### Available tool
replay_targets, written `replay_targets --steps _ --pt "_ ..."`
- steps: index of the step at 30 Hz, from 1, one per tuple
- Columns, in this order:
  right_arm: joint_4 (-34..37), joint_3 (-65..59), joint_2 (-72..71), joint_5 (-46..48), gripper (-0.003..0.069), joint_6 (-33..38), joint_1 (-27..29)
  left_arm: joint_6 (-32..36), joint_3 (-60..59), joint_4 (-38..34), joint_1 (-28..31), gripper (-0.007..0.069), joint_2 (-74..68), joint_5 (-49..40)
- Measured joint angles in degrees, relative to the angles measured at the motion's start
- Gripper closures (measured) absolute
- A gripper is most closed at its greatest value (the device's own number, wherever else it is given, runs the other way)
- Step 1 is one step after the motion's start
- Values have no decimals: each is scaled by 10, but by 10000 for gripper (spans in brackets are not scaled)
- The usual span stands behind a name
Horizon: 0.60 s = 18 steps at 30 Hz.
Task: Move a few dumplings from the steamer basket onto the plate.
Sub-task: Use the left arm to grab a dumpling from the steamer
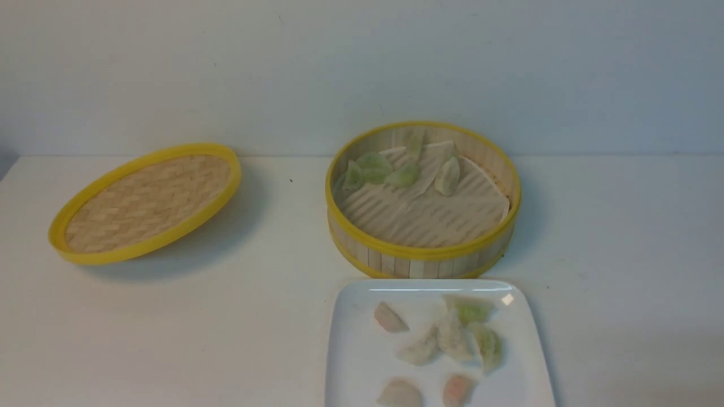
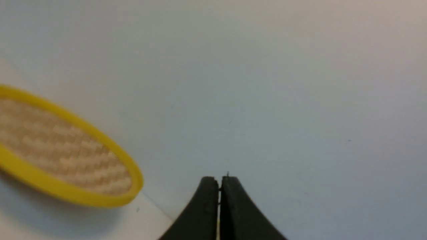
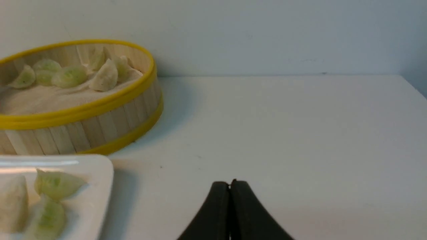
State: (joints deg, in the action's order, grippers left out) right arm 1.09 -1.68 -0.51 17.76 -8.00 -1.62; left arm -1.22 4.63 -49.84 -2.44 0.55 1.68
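The round bamboo steamer basket (image 1: pixel 423 251) stands mid-table with several pale green dumplings (image 1: pixel 373 167) at the far side of its white ridged liner; it shows too in the right wrist view (image 3: pixel 110 123). In front of it lies the white square plate (image 1: pixel 353 345), bearing several dumplings (image 1: pixel 452 338), some pale green or whitish, some pink-tinted. The plate's corner (image 3: pixel 100 173) and green dumplings (image 3: pixel 55 183) also appear there. My left gripper (image 2: pixel 220 180) is shut and empty, near the lid. My right gripper (image 3: pixel 230 184) is shut and empty, over bare table to the right of the plate. Neither arm appears in the front view.
The flat woven yellow-rimmed lid (image 1: pixel 148 202) lies tilted on the table at the left, also seen in the left wrist view (image 2: pixel 63 151). A pale wall stands behind the table. The table's right edge (image 3: pixel 413 88) shows in the right wrist view.
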Motion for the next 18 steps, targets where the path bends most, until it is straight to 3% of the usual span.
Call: replay_targets --steps 5,9,13,18 --pt "160 0 0 -115 673 -65 0 61 107 34 0 631 -26 -87" --pt "262 0 0 -173 673 -85 0 112 209 42 0 631 -134 -240" --pt "300 0 0 -186 673 -87 0 173 303 58 0 631 -278 -401" --pt "302 0 -1 -207 673 -90 0 258 380 71 0 631 -422 -487"
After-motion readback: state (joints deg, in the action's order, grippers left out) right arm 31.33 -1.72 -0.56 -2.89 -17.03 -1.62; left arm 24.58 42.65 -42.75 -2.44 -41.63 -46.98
